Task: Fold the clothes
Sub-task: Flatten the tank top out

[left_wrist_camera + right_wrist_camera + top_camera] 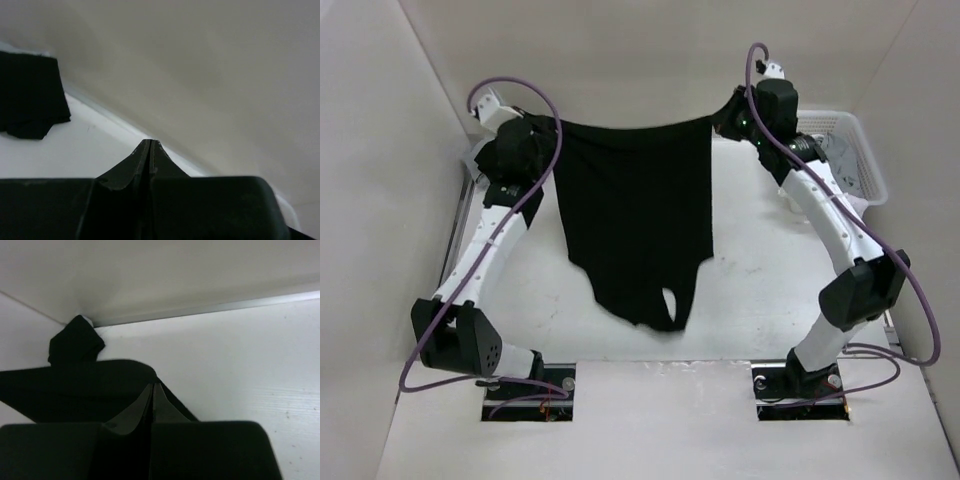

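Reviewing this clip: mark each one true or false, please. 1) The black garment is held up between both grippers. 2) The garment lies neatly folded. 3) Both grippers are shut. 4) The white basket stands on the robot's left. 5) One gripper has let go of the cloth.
1) True: the black garment is stretched by its upper edge between the left gripper and the right gripper.
2) False: it hangs unfolded, its lower part drooping in front of the arms.
3) True: both pairs of jaws are pressed together.
4) False: the white basket stands far back on the robot's right.
5) False: each gripper pinches one upper corner.
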You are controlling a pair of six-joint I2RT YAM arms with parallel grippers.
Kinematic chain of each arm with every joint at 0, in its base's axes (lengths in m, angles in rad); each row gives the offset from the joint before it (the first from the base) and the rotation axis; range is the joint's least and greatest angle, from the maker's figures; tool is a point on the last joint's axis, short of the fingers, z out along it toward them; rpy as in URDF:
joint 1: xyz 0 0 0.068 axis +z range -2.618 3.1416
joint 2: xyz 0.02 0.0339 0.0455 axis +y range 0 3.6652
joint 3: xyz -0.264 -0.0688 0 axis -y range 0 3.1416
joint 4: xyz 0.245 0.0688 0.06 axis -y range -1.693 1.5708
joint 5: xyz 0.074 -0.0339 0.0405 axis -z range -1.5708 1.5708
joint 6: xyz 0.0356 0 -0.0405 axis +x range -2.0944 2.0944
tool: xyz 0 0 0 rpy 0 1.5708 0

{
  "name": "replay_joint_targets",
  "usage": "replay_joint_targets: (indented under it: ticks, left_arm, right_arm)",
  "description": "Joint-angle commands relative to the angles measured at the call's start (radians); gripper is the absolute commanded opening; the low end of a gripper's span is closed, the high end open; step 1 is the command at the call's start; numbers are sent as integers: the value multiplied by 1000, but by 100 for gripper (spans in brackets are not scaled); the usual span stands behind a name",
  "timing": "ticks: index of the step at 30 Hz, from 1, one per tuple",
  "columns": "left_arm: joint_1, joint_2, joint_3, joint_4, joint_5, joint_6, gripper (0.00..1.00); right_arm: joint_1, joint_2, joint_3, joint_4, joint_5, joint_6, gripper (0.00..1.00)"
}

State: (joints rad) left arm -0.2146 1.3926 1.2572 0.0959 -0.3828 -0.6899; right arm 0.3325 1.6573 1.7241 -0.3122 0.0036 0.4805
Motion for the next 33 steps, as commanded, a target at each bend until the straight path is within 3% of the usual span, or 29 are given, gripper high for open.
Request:
replay_joint_targets:
  ticks: [1,5,9,14,22,28,33]
  left_arm:
    - [43,-67,165,76,79,-53,0]
    - [54,-144,183,77,97,-37,0]
    - [67,-223,144,88,91,-19,0]
    - [4,-355,-86,139,49,-33,1]
    - [-136,-663,-614,99,-45,-108,1]
    - [-190,-1071,-858,-305,-73,-152,1]
    - [-176,-1329,-872,-678,-82,-279,1]
  right_arm:
    - [0,-48,257,32,-74,10,0]
    - [3,-40,448,-50,-88,-6,0]
    - [19,-102,438,-59,-97,-22,0]
    - [35,-279,44,66,-79,-22,1]
    - [84,-618,-708,277,-31,101,1]
    - [200,-945,-1161,257,-27,249,0]
    - [355,-1181,-1359,35,30,389,0]
